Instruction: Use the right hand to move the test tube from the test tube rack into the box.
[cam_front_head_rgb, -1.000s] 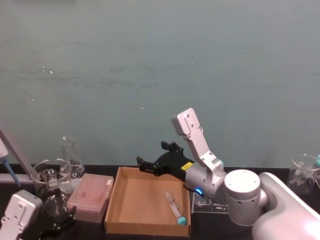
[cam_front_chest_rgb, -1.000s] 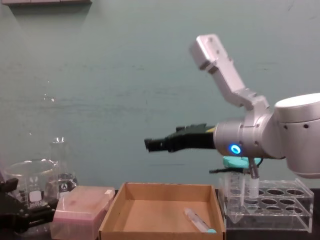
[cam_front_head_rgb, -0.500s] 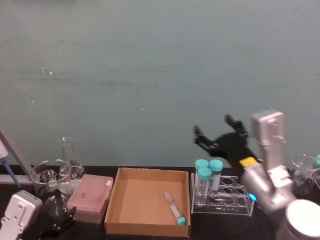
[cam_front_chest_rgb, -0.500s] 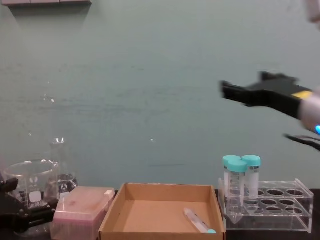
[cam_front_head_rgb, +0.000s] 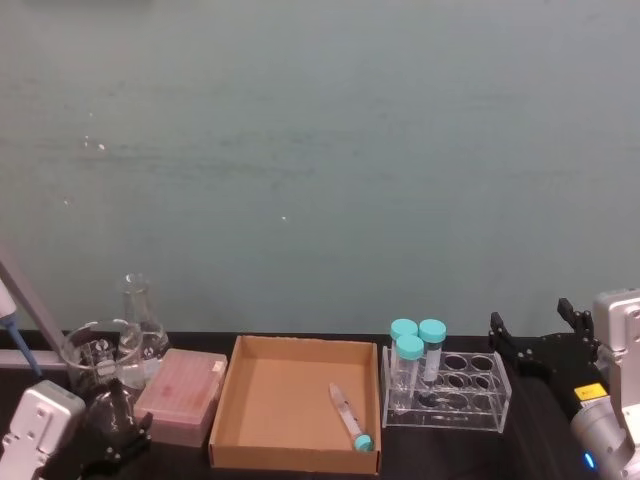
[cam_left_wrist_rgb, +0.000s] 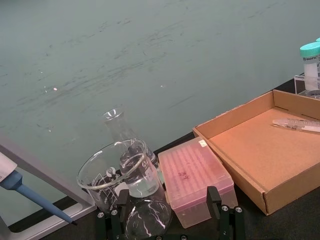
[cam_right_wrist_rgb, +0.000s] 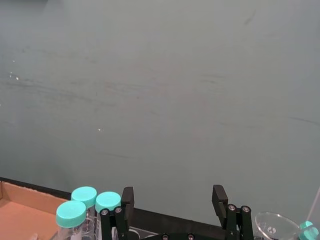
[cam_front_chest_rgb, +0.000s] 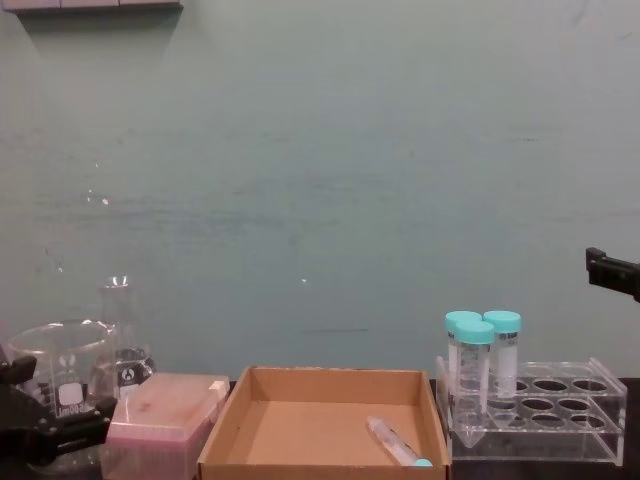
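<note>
The slim test tube (cam_front_head_rgb: 348, 414) with its small teal cap lies loose on the floor of the brown cardboard box (cam_front_head_rgb: 262, 395), near the box's right wall; it also shows in the chest view (cam_front_chest_rgb: 393, 441) and in the left wrist view (cam_left_wrist_rgb: 298, 125). The clear test tube rack (cam_front_head_rgb: 463, 392) stands right of the box and holds three wider teal-capped tubes (cam_front_head_rgb: 418, 340). My right gripper (cam_front_head_rgb: 532, 336) hangs open and empty to the right of the rack, well above the table. From the right wrist its fingers (cam_right_wrist_rgb: 125, 206) stand wide apart in front and to the right of those caps.
A pink plastic box (cam_front_head_rgb: 181, 395) sits left of the cardboard box, with a beaker (cam_front_head_rgb: 98, 355) and a conical flask (cam_front_head_rgb: 140, 315) beyond it. My left gripper (cam_left_wrist_rgb: 165, 222) is parked open at the near left. Another glass beaker (cam_right_wrist_rgb: 272, 227) stands far right.
My right arm has swung away from above the box to the right and is now beside the rack. The test tube has stayed lying in the box.
</note>
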